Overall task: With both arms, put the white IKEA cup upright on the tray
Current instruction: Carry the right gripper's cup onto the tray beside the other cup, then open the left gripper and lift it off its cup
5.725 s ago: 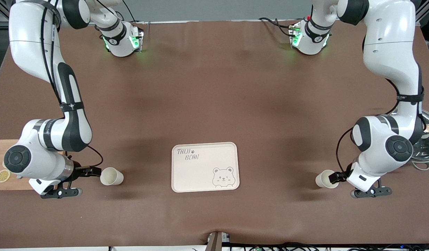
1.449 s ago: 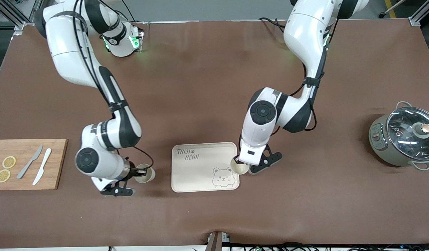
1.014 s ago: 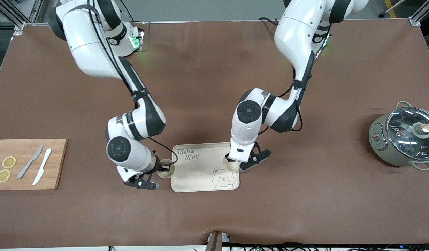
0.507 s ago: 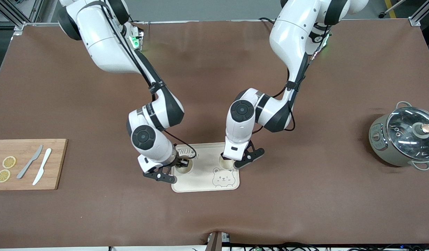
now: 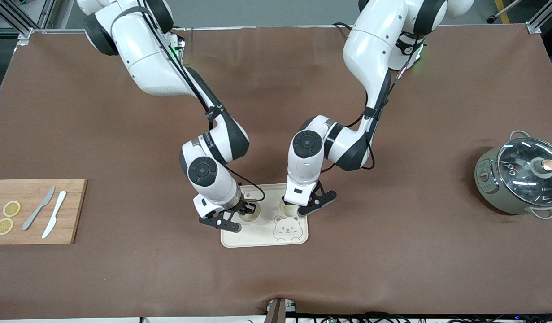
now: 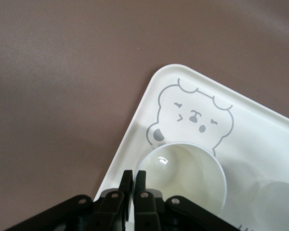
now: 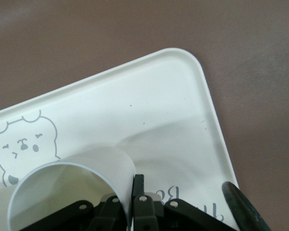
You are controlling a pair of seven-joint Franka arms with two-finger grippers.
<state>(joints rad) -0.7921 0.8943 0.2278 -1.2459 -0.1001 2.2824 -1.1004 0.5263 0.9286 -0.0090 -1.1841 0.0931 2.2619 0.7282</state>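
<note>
The cream tray [image 5: 267,235] with the bear face lies toward the front camera's side of the table's middle. My left gripper [image 5: 290,207] is shut on the rim of a white cup [image 5: 286,210], held upright over the tray just above the bear face. In the left wrist view the fingers [image 6: 140,179] pinch that cup's wall [image 6: 188,173] over the tray [image 6: 260,125]. My right gripper [image 5: 245,211] is shut on the rim of a second white cup [image 5: 251,215], upright over the tray's end toward the right arm. The right wrist view shows that cup [image 7: 72,187], the gripper [image 7: 133,190] and the tray [image 7: 183,110].
A wooden cutting board [image 5: 33,211] with two knives and lemon slices lies at the right arm's end of the table. A pot with a glass lid [image 5: 520,177] stands at the left arm's end.
Both arms have carried their cups from the table's two ends inward. The cups have moved from well out on either side of the tray to over the tray.
</note>
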